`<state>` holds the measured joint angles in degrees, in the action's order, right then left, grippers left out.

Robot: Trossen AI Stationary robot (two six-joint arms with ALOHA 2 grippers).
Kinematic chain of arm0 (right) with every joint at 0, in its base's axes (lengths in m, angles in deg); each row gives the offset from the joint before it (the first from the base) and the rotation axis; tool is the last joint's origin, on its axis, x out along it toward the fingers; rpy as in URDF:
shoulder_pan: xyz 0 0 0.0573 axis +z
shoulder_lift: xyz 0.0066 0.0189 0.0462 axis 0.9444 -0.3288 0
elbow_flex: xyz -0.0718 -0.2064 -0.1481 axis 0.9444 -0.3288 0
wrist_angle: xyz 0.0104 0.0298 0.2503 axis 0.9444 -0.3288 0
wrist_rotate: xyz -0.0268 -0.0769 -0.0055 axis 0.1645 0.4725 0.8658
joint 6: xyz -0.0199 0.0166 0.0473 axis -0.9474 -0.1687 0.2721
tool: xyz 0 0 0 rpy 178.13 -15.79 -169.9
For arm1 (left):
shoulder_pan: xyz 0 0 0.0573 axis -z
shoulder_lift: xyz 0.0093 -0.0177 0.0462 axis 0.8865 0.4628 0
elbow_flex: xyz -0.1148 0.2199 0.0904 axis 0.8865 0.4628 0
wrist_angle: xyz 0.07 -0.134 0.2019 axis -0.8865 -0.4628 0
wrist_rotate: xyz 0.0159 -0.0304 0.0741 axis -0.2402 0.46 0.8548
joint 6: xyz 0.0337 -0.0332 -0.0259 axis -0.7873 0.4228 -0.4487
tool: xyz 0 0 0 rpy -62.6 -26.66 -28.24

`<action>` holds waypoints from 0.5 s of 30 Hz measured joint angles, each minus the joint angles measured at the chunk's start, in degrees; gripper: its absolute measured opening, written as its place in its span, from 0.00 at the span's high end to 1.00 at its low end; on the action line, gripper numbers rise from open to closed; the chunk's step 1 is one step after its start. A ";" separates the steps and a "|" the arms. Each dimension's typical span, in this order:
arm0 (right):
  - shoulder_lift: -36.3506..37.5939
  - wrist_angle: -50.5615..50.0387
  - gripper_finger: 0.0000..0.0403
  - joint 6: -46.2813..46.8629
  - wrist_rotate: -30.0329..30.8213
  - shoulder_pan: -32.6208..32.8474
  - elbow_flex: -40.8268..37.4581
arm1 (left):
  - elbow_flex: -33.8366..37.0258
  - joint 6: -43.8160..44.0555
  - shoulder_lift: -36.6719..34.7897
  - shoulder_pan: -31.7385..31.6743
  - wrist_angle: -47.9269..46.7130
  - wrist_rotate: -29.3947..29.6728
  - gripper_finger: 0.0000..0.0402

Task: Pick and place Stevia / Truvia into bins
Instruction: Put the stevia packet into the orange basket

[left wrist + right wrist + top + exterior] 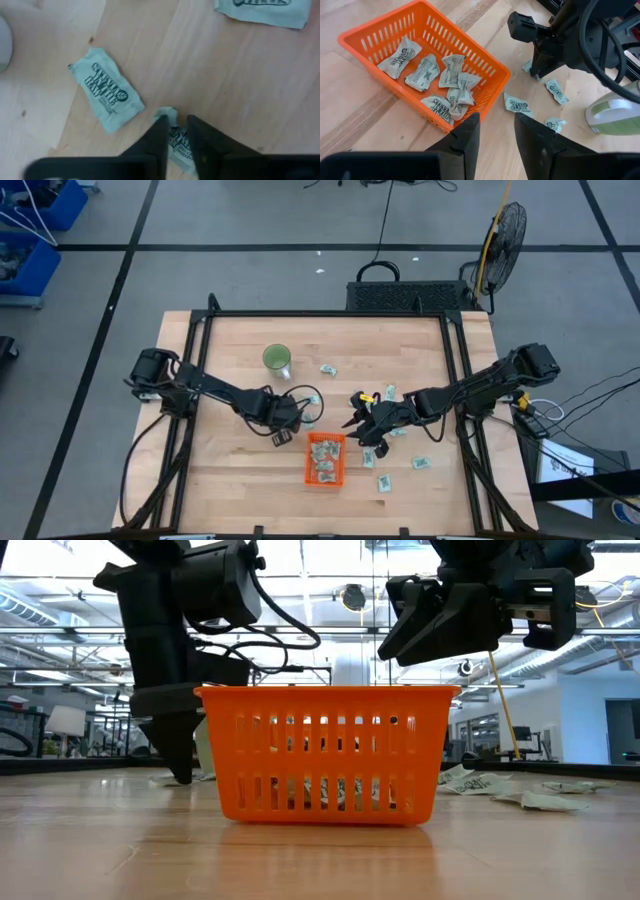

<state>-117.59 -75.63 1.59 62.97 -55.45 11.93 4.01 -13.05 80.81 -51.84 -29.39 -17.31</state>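
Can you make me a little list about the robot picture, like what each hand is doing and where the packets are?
left hand: down at the table, pinching a sachet
right hand: open, empty, beside the orange basket
in basket: several sachets
on table: more sachets loose around the basket
also there: green cup

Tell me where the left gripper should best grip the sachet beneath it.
Probably from straight above, pinching across its narrow width: the sachet lies flat on the table, and the left gripper is already down on it, fingers nearly together astride its crumpled end.
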 joint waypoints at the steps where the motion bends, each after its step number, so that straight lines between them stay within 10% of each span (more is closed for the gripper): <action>1: 0.00 0.02 0.72 0.00 0.00 0.00 0.00 | -0.32 -0.81 0.07 -0.01 0.22 -0.23 0.89; 15: 0.00 0.33 0.72 -0.02 0.00 -0.01 0.00 | -15.28 -9.45 -0.40 5.86 6.03 0.24 0.98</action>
<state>-117.59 -75.30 1.57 62.97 -55.46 11.93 -11.26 -22.51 80.41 -45.98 -23.36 -17.07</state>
